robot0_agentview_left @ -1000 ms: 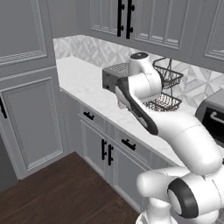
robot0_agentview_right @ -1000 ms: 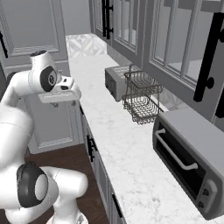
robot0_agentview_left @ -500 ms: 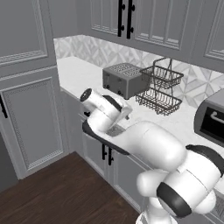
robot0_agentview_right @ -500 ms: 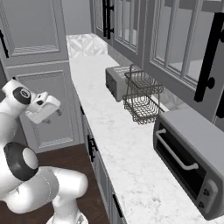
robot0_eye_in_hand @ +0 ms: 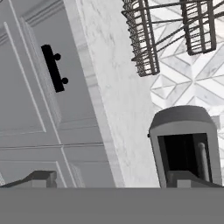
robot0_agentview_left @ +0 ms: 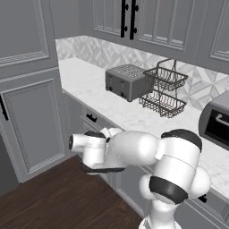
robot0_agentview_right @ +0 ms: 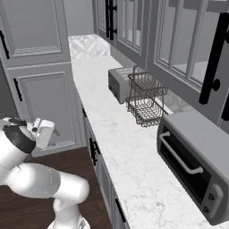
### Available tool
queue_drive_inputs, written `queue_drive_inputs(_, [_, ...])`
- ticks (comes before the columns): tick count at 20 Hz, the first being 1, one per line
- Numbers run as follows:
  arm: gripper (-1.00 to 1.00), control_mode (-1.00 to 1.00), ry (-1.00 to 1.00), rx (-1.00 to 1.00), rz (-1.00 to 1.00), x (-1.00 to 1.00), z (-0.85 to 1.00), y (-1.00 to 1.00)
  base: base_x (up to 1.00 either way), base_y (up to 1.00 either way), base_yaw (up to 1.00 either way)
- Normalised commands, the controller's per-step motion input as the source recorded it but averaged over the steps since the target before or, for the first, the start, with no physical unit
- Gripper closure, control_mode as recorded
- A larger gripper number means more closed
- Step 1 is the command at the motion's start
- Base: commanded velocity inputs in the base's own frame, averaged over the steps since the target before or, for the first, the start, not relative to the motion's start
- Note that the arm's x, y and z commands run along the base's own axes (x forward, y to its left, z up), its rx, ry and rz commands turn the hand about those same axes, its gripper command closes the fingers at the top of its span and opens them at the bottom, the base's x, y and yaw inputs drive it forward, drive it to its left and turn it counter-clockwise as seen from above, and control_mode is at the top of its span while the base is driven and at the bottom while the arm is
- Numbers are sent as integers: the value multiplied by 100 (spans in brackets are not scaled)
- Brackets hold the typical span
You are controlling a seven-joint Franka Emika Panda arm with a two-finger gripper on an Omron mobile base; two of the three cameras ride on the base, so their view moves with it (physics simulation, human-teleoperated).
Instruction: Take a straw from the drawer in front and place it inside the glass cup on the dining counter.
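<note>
Before drawer (robot0_eye_in_hand: 39,92) — fingers (robot0_eye_in_hand: 41,177) apart.

One silver toaster (robot0_agentview_left: 126,81) sat on the marble counter (robot0_agentview_left: 96,96). Beside it stood one wire basket rack (robot0_agentview_left: 163,91) with two tiers. One grey toaster oven (robot0_agentview_right: 196,162) with a single bar handle sat at the counter's other end. Below the counter, one drawer (robot0_agentview_left: 91,116) front with a short black handle was visible in the left base view. One tall cabinet door (robot0_agentview_left: 33,123) stood at the counter's end. One robot arm (robot0_agentview_left: 134,152) was present.
</note>
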Motion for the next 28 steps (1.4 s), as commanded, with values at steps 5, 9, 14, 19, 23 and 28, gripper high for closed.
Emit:
queue_drive_inputs(5, [-100, -100, -3, -22, -6, 39, -57, -11, 0, 0, 0])
queue_drive_inputs(9, [-100, -100, -1, -14, -7, 48, -38, -33, 0, 0, 0])
queue_drive_inputs(14, [-100, -100, -2, -10, -8, 47, -36, -33, 0, 0, 0])
queue_drive_inputs(19, [-100, -100, 0, -5, -9, 41, -35, -35, 0, 0, 0])
queue_drive_inputs(23, [-100, -100, 0, 0, -5, 43, -33, -28, 0, 0, 0])
queue_drive_inputs(28, [-100, -100, 0, 0, -1, 27, -27, -30, 0, 0, 0])
